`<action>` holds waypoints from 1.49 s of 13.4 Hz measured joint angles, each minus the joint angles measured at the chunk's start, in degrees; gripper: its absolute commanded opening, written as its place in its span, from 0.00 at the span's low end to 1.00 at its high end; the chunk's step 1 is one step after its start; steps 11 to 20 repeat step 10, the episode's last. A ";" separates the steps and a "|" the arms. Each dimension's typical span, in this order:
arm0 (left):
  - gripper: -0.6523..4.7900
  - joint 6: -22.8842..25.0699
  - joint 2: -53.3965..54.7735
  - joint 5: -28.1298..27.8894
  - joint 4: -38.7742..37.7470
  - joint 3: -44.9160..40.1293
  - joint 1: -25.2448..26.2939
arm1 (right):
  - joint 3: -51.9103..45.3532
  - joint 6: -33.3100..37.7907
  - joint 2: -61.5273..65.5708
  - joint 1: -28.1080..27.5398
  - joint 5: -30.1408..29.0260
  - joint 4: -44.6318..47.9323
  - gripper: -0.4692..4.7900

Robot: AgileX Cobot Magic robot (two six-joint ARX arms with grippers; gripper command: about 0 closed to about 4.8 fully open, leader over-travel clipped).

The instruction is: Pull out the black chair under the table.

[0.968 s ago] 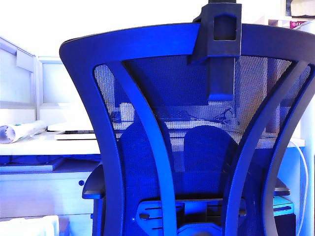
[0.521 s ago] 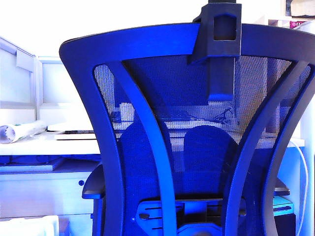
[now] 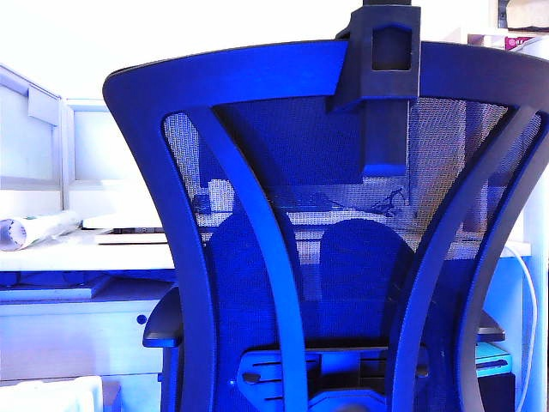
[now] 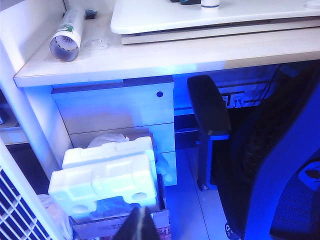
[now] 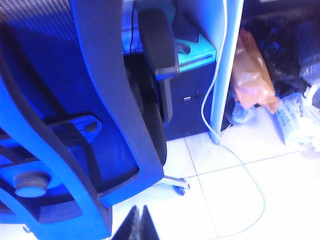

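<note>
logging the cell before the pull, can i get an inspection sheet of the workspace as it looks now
surface: table, pale top, drawer unit below.
job's things: chair close in front of the table, its armrest under the table edge; not gripped by either tool.
clutter: rolled tube and a flat white board on the table; foam blocks on the floor by the drawers; bags on the floor at the right.
grippers: left tool shut, hanging over the foam; right tool shut, over the floor beside the chair base.
cables: white cable trailing across the floor tiles.
surroundings: pale partition panels behind the table.
</note>
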 measured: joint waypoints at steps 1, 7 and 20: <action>0.11 0.00 0.00 0.00 0.00 0.00 0.00 | -0.57 0.02 0.00 0.02 -0.26 0.04 0.08; 0.11 -0.02 0.00 0.02 0.00 0.00 0.00 | -3.78 0.22 -0.04 0.07 -1.31 -0.20 0.08; 0.11 0.00 0.00 0.02 0.00 0.00 0.00 | -3.78 0.22 -0.02 0.07 -1.31 -0.20 0.08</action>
